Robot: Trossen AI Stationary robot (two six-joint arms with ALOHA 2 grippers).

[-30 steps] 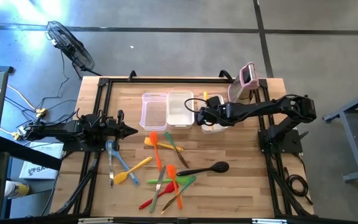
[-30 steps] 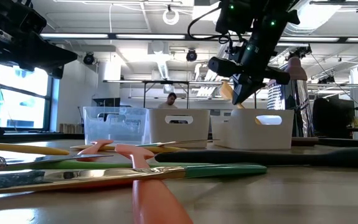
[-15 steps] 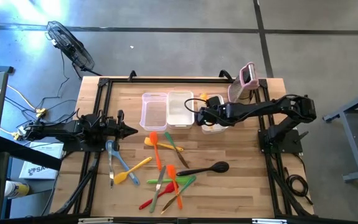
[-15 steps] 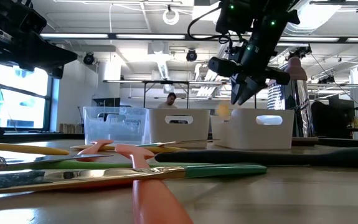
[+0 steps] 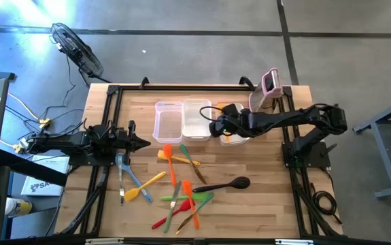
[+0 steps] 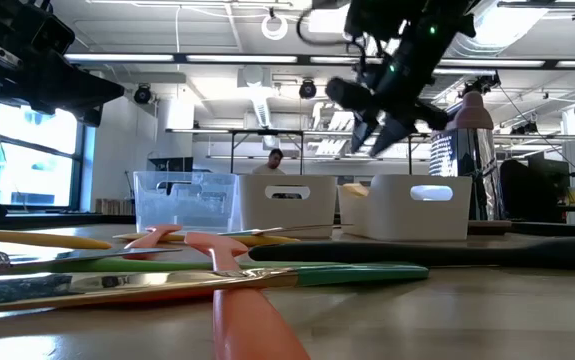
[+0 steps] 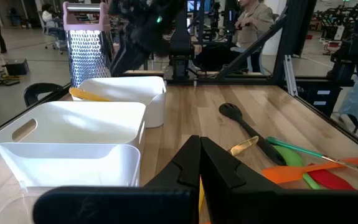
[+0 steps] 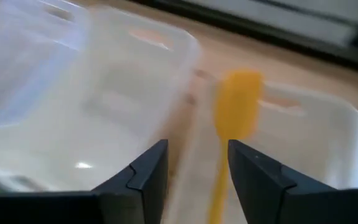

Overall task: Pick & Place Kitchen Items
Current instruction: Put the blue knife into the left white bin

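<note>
Right gripper [image 5: 217, 126] above tubs at worktop's 12 o'clock, fingers apart, empty. Yellow spatula [image 8: 230, 124] lies in rightmost tub [image 5: 234, 139], just ahead of fingers; slim handle, rounded yellow blade. Remaining utensils [image 5: 180, 184] scattered mid-worktop toward 6 o'clock, well apart from gripper. Left gripper [image 5: 143, 142] at 9 o'clock, fingers together. Bare worktop [image 5: 263, 197] toward 4 o'clock.

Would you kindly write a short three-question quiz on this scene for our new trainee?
1. True or false: the right gripper is shut on a spatula.
2. Which tub holds the yellow spatula? A) the clear one nearest the left arm B) the middle one C) the white tub nearest the grater
3. Fill in: the left gripper is ____.

Key: 1 false, open and empty; 2 C; 3 shut.
</note>
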